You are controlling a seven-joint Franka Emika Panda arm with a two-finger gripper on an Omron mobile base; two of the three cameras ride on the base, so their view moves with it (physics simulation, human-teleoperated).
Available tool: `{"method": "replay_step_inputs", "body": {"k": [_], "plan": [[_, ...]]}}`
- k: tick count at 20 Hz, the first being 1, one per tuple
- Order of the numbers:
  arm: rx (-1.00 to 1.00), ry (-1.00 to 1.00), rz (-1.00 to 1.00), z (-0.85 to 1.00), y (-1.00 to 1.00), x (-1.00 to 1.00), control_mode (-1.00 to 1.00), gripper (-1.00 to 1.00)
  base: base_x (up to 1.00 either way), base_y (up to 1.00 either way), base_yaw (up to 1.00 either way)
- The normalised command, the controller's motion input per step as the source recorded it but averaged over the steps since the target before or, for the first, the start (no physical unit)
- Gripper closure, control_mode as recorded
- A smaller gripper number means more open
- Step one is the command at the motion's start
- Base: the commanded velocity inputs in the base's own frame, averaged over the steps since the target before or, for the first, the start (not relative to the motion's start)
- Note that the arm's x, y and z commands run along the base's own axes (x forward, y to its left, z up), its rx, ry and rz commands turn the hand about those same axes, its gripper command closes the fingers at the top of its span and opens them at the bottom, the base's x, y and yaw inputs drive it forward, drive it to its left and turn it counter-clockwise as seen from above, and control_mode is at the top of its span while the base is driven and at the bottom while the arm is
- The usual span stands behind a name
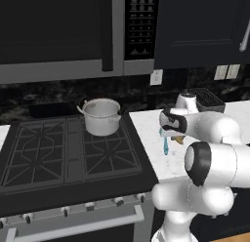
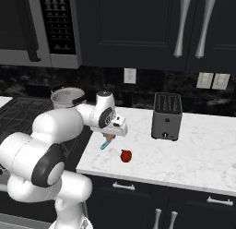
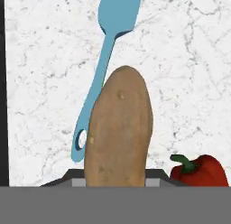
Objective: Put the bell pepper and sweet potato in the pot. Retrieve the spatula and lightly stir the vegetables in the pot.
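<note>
The brown sweet potato stands lengthwise between my gripper's dark finger tips, which press on its lower sides, so the gripper is shut on it. It sits over the white counter, just right of the stove. The teal spatula lies flat on the marble behind and partly under the potato. The red bell pepper rests on the counter beside it, also seen as the bell pepper near the front edge. The steel pot stands on the stove's back right burner, well left of the gripper.
A grey toaster stands at the back of the marble counter, right of the gripper. The black stove top lies to the left, with a microwave and dark cabinets above.
</note>
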Motion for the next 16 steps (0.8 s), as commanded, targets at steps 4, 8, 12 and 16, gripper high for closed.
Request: {"method": "replay_step_inputs", "body": {"k": [4,8,12,16], "plan": [[-0.15,-0.01,0.25,1.0,1.0,-0.02,-1.0,1.0,0.0,0.0,0.0],[-0.18,0.0,0.26,1.0,1.0,0.25,-1.0,1.0,0.0,0.0,0.0],[-0.2,0.0,0.22,1.0,1.0,0.46,-1.0,1.0,0.0,0.0,0.0],[-0.37,-0.02,0.15,0.45,1.0,0.45,-1.0,1.0,0.0,0.0,0.0]]}}
